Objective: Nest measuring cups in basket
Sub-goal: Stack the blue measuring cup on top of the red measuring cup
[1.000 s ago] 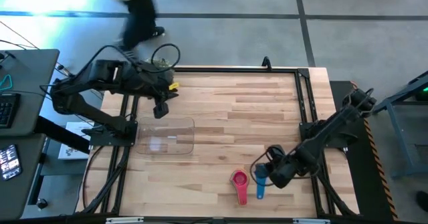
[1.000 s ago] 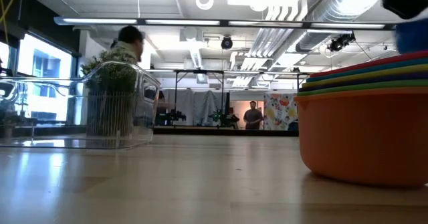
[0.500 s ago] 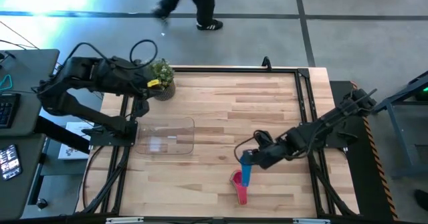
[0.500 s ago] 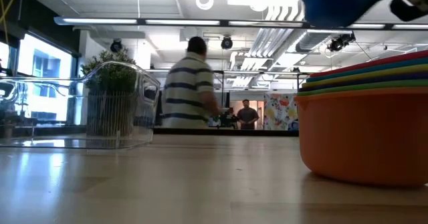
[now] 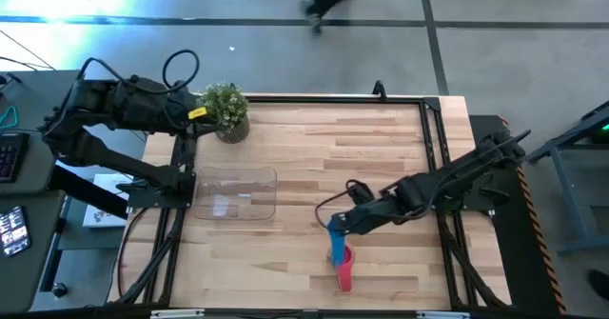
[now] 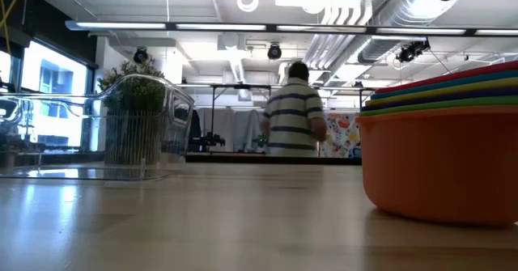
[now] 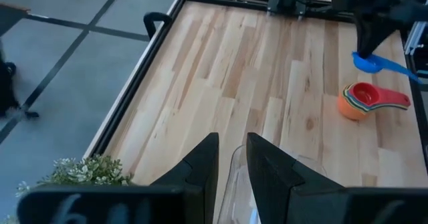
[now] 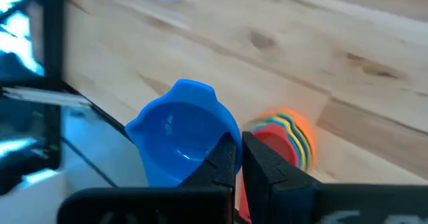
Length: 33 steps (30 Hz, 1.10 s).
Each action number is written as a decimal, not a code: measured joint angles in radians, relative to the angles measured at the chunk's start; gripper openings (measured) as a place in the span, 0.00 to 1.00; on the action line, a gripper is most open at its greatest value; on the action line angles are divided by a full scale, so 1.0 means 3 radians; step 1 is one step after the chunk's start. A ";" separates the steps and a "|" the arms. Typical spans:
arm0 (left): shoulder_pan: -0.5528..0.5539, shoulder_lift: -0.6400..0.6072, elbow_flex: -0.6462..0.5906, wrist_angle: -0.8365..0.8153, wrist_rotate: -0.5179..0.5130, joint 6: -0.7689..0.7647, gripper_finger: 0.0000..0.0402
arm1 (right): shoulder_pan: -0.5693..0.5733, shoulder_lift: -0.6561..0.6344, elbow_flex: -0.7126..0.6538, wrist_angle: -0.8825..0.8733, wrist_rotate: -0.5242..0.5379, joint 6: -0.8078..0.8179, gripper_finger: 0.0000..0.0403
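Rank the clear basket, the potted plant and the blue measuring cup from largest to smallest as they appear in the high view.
1. clear basket
2. potted plant
3. blue measuring cup, held in the right gripper, above the stacked cups

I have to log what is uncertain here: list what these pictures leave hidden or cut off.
- Stack of nested cups, low view: cut off by the right edge; the handles do not show.
- Same stack, high view: lower cups hidden under the red-pink one and the blue cup.
- Blue cup's handle, right wrist view: hidden behind the left pincer.
- Clear basket, left wrist view: mostly behind the right pincer.
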 joint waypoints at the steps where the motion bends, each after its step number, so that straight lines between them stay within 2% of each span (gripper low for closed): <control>1: 0.0000 -0.0007 0.0000 0.0001 0.0000 0.0003 0.17 | -0.0007 0.0075 0.0081 -0.0078 -0.0080 -0.0031 0.00; 6: 0.0001 -0.0039 0.0000 0.0001 0.0000 0.0086 0.17 | -0.0006 0.0438 0.0440 -0.0520 -0.0454 -0.0131 0.00; 12: 0.0000 -0.0046 0.0000 0.0001 0.0000 0.0103 0.17 | 0.0020 0.0683 0.0499 -0.0484 -0.0695 -0.0113 0.00; 20: 0.0001 -0.0044 0.0000 0.0001 0.0000 0.0106 0.17 | 0.0133 0.0838 0.0499 -0.0469 -0.0725 0.0085 0.00; 24: 0.0000 -0.0043 0.0000 0.0001 0.0000 0.0105 0.17 | 0.0199 0.0837 0.0432 -0.0477 -0.0614 0.0282 0.00; 33: 0.0000 -0.0043 0.0000 0.0003 0.0000 0.0092 0.17 | 0.0270 0.0837 0.0265 -0.0367 -0.0612 0.0438 0.00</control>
